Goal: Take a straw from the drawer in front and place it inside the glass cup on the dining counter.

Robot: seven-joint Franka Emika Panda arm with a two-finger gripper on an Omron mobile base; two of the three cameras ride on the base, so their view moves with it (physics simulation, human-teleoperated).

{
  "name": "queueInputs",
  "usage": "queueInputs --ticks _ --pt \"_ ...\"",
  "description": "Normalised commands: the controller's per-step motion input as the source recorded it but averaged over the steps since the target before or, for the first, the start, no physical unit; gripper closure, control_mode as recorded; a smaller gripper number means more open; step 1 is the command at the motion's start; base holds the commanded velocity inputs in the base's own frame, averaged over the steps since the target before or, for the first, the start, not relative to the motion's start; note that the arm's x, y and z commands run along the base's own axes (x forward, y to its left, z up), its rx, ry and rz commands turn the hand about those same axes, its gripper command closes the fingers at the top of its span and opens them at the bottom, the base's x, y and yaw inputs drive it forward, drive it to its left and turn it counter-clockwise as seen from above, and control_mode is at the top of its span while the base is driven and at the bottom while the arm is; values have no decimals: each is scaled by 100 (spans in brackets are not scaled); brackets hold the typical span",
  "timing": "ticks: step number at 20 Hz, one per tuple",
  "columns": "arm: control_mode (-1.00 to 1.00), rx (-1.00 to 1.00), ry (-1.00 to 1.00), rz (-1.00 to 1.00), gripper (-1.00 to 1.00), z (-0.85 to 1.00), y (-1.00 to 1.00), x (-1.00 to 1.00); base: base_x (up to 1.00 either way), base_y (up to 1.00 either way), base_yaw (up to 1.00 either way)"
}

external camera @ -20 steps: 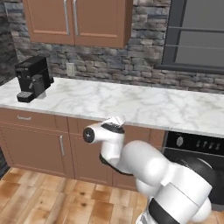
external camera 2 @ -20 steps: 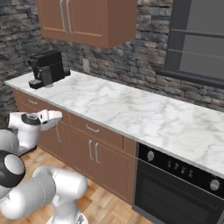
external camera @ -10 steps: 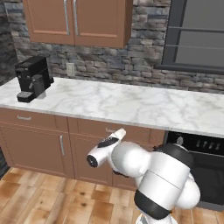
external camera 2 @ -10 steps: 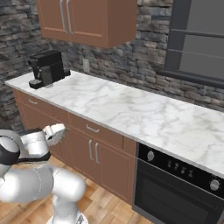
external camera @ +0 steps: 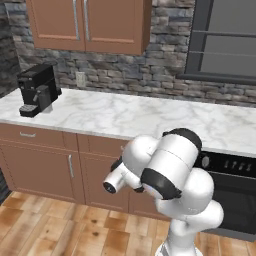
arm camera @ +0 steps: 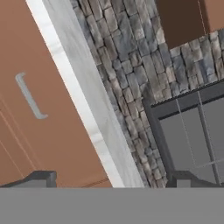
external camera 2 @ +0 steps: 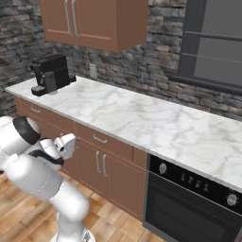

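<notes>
Marble counter (external camera 2: 142,118) backed by stone wall. Gripper (arm camera: 109,181) jaws apart, empty. Closed drawer (arm camera: 57,118) at 10 o'clock of gripper; handle (arm camera: 29,96) long axis slanted.

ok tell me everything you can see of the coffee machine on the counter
The coffee machine is a boxy black appliance with a matte, plastic-looking body, an overhanging top and a small rectangular base plate in front. It stands upright at the left end of the marble counter, close to the stone wall, below the wooden wall cabinets. Only the counter touches it.
</notes>
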Motion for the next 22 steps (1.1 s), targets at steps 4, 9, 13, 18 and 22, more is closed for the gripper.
queueInputs --ticks 4,9,13,18,22 --pt "-100 -19 0 0 -100 -42 0 30 0 0 0" --pt "-100 -18 -4 0 -100 -34 0 25 0 0 0" --pt "-100 -18 -5 0 -100 -29 0 20 0 0 0" --pt "-100 -16 -2 0 -100 -26 0 23 0 0 0" --pt "-100 -9 0 0 -100 -7 0 35 0 0 0"
